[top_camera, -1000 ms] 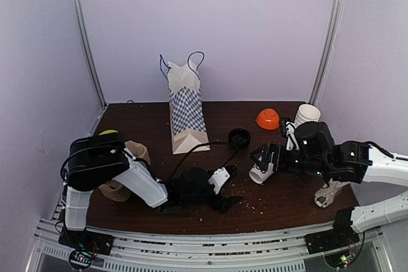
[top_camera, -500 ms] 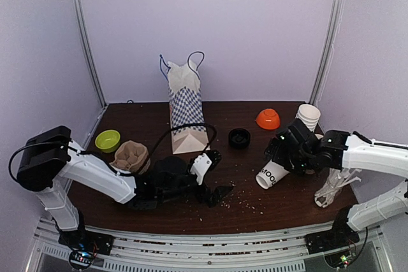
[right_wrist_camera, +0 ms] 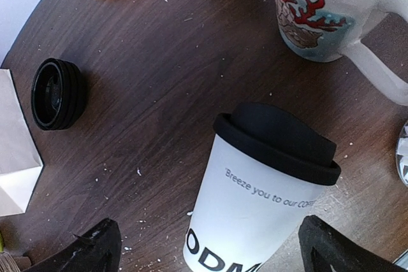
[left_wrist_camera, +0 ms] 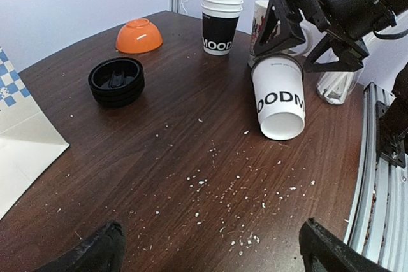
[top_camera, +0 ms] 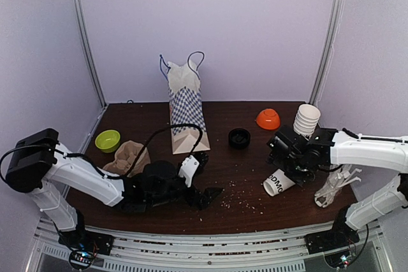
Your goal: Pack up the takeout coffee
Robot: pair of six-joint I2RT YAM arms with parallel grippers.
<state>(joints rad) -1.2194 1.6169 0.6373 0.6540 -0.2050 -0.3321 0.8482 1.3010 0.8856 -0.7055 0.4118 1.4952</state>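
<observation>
Above the toppled takeout coffee [top_camera: 279, 181], right arm [top_camera: 366, 149] hovers, jaws wide.

- The cup [top_camera: 278, 183] lies on its side at the right of the table [top_camera: 146, 116].
- A mug [right_wrist_camera: 319, 11] and a cup stack [top_camera: 306, 119] stand just behind it.
- Lids [top_camera: 239, 138] sit right of the bag [top_camera: 186, 109].
- A bowl [top_camera: 268, 119] sits behind the lids, to their right.

Top cam sat up high at 6 o'clock, looking down across the whole table [top_camera: 127, 119]. Left wrist cam rode low, aimed roughly toward 2 o'clock. Right wrist cam looked steeply down from close in. All three shared the tipped takeout coffee [top_camera: 278, 183] (and the black lid stack [top_camera: 239, 137]).
</observation>
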